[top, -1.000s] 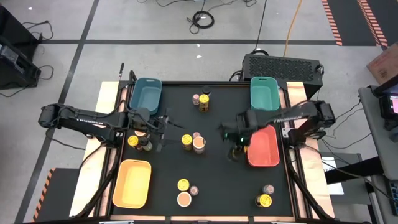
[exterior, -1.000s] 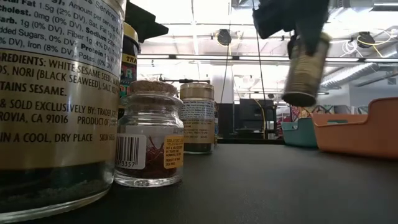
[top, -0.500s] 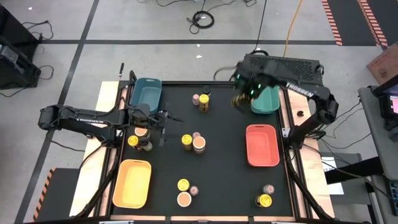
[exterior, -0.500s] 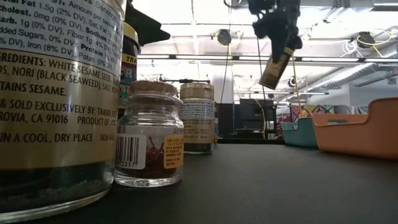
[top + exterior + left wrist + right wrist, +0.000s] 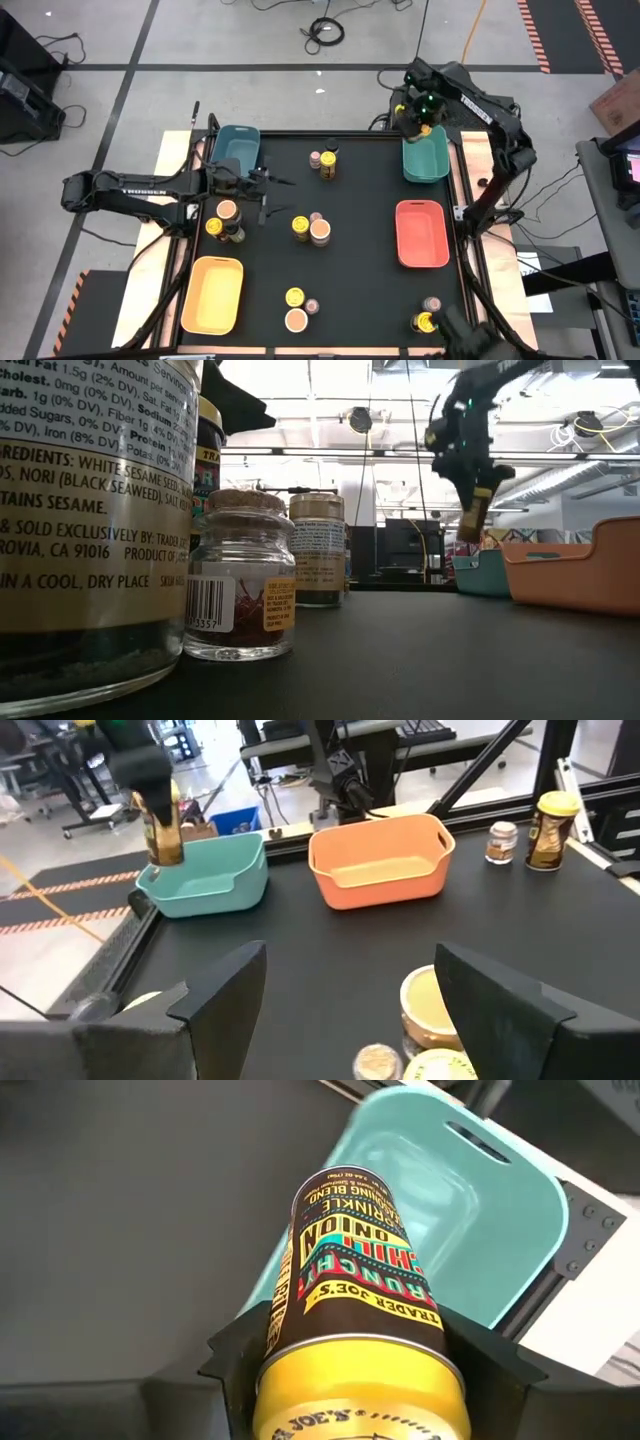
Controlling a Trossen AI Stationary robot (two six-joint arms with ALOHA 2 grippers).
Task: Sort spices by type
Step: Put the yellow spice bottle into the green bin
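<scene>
Over the far right corner of the bench (image 5: 360, 290), we find the right hand (image 5: 419, 110) raised above the light teal tray (image 5: 424, 162), its fingers clamped on a yellow-lidded jar (image 5: 345, 1310) with a dark, brightly lettered label. In the right wrist view the jar hangs above that tray's basin. In the low view the jar (image 5: 476, 515) is in the air, tilted.

The left hand (image 5: 262, 196) sits at the left side of the bench beside the dark teal tray (image 5: 236, 150), fingers (image 5: 215, 995) spread and nothing between them.

Just beside it we note a tan-lidded jar (image 5: 227, 209), a yellow-lidded one (image 5: 214, 227) and a dark-lidded one (image 5: 235, 235). Further clusters stand at the far middle (image 5: 322, 161), the centre (image 5: 311, 229), the near middle (image 5: 298, 308) and the near right corner (image 5: 427, 315). The coral tray (image 5: 421, 234) lies to the right, the yellow tray (image 5: 213, 294) near left.
</scene>
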